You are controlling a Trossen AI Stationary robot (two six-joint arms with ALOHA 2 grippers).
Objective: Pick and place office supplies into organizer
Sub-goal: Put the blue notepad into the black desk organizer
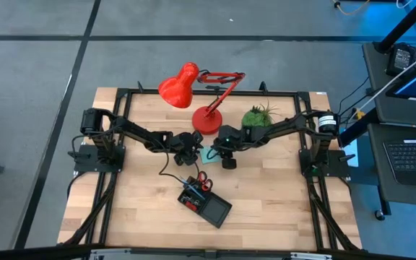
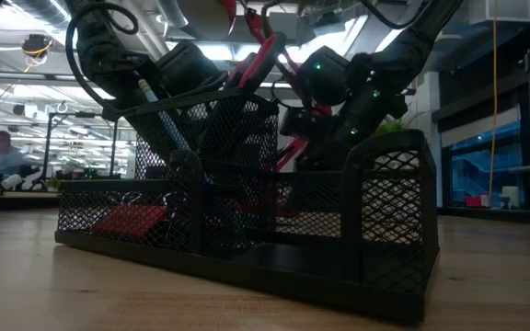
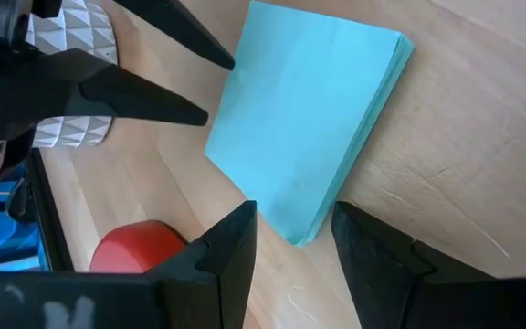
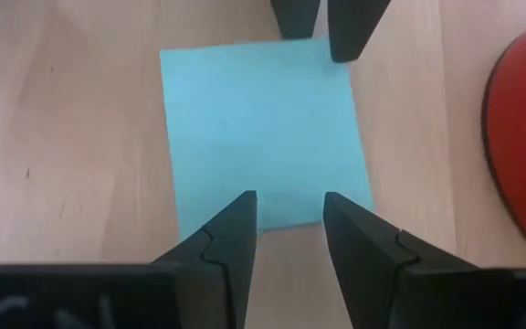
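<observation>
Both arms reach inward from opposite sides of the worktop (image 1: pixel 136 217) and meet over the sticky-note pad (image 4: pixel 263 137). The left gripper (image 3: pixel 292 239) hangs at one corner of the pad, its fingers (image 3: pixel 231 251) parted with that corner lying in the gap between them. The right gripper (image 4: pixel 289 224) faces it from the opposite edge of the pad, its fingers (image 4: pixel 363 247) likewise apart and straddling that edge. Each wrist view shows the other arm's fingertips at the far side of the pad.
</observation>
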